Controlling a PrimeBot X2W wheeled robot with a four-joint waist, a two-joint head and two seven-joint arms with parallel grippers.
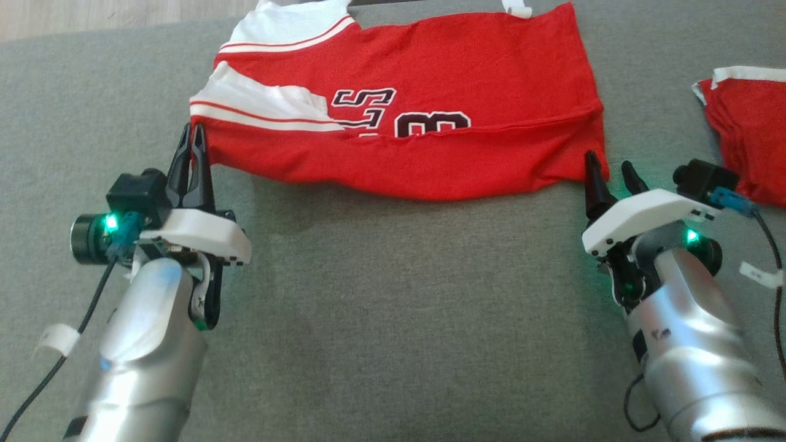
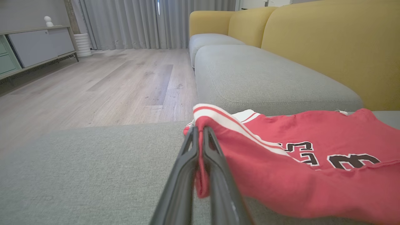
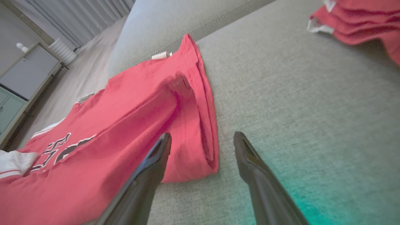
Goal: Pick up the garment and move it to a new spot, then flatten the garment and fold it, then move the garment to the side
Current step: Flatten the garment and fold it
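Red jersey (image 1: pixel 466 73) upper centre on grey cushion (image 1: pixel 399 294), top edge cut off, lettering partly folded under. Left gripper (image 1: pixel 191 132) pinches its lower-left corner; right gripper (image 1: pixel 608 161) wide, empty, at lower-right corner.

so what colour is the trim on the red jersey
White with a thin red stripe; the head view shows the jersey trim best.

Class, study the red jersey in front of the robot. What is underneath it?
The red jersey lies on the grey cushion, which shows around its near edge. It is folded over itself, so its lower layer and the cushion beneath are covered.
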